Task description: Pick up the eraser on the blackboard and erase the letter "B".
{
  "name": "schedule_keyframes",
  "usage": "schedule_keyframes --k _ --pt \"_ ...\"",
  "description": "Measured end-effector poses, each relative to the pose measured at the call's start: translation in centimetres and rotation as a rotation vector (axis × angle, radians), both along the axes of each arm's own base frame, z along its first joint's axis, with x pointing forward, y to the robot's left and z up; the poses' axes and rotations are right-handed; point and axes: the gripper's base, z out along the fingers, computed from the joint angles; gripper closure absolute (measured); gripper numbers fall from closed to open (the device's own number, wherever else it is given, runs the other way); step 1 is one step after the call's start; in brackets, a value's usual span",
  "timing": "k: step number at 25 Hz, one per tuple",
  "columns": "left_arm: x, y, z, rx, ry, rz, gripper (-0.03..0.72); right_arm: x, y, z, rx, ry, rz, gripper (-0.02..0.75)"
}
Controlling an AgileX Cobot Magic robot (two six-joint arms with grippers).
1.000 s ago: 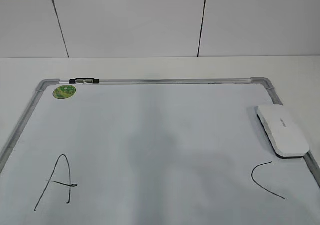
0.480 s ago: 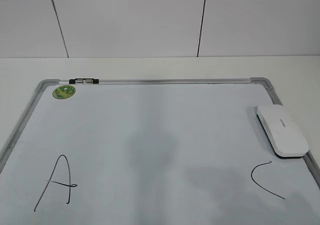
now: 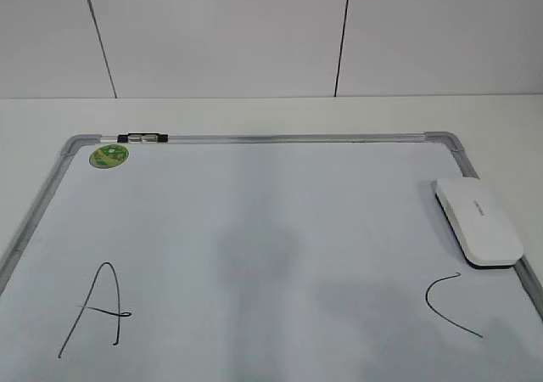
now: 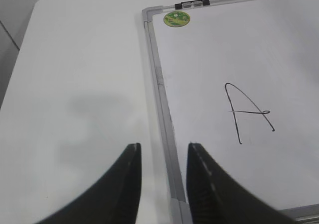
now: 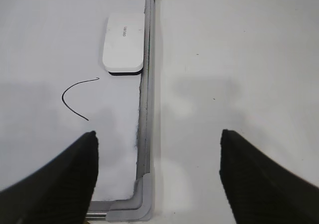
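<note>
Eraser (image 3: 478, 221) nudged slightly leftward, resting on blackboard (image 3: 254, 229) by right frame; no "B" visible, likely erased. Right end effector (image 5: 158, 174) wide apart, left end effector (image 4: 163, 179) slightly apart, both empty.

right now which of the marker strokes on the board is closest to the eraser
The curved "C", just in front of the eraser by the blackboard's right edge. The "A" sits far off near the left edge.

smooth plastic eraser (image 3: 478, 221), metal-framed blackboard (image 3: 254, 137)
</note>
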Motion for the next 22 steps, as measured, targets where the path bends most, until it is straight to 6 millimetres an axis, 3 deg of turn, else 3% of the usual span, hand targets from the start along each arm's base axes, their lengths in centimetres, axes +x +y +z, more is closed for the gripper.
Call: schedule_keyframes --k 22 --pt "0.02 0.01 -0.02 0.001 -0.001 0.001 0.452 0.04 0.02 0.06 0.001 -0.008 0.001 0.153"
